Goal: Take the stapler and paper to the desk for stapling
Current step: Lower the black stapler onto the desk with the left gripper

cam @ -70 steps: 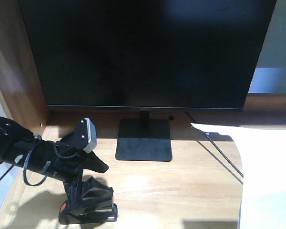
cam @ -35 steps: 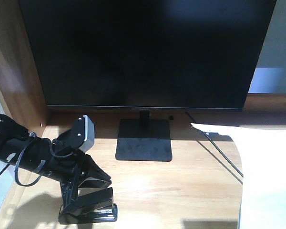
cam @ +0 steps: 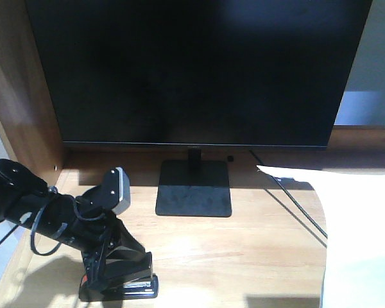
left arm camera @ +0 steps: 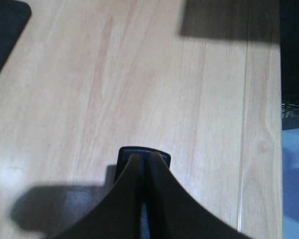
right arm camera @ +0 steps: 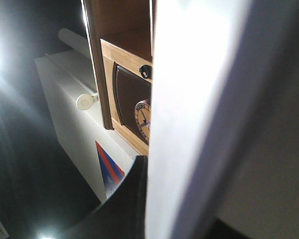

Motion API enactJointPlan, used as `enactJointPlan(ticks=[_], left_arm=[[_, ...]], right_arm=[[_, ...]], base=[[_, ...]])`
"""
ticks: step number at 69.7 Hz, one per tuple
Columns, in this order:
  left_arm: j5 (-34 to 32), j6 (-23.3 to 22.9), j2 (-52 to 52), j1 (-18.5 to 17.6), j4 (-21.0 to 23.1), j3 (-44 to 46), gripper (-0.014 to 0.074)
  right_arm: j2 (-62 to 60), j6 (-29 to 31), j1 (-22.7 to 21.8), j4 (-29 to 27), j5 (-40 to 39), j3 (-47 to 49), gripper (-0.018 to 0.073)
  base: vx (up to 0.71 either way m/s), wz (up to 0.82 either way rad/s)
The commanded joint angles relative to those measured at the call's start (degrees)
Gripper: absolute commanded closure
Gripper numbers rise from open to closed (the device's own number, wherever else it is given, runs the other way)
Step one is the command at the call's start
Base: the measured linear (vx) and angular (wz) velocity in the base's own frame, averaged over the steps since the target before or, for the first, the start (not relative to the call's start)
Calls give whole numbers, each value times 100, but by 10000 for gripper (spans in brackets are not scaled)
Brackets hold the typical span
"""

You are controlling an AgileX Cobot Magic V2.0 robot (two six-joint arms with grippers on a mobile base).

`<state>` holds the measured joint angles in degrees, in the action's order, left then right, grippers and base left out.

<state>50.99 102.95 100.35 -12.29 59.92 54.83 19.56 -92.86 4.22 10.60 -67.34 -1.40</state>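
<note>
Front view: shows the stapler [cam: 131, 282] lying on the near-left corner of the desk [cam: 244, 250]; places the left gripper [cam: 109, 273] low and right over it, touching its top; sets the paper [cam: 359, 237] at the far right, across the desk's right end, well apart from the stapler; cannot tell whether the sheet touches the wood; puts a dark monitor [cam: 199, 70] on its stand [cam: 194, 196] behind.

Left wrist view: looks down two dark fingers [left arm camera: 124, 199] pressed almost together, only a slit between; catches the stapler's black end just past their tips; cannot tell whether anything is pinched.

Right wrist view: fills with the paper edge-on; shows the right gripper [right arm camera: 148, 164] pinching it, one dark finger [right arm camera: 132, 199] flat against the sheet, the other hidden behind; glimpses a clock face [right arm camera: 142, 122] beyond.
</note>
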Motion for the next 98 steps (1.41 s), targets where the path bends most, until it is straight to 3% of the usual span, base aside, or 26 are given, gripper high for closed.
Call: enactJointPlan(ticks=[1, 98], left_arm=[[123, -56, -78, -36, 253, 131, 603], [123, -62, -29, -36, 252, 131, 603]], right_arm=[[45, 89, -29, 14, -694, 112, 564], [45, 89, -29, 14, -695, 112, 564]], base=[[0, 0], [0, 0]])
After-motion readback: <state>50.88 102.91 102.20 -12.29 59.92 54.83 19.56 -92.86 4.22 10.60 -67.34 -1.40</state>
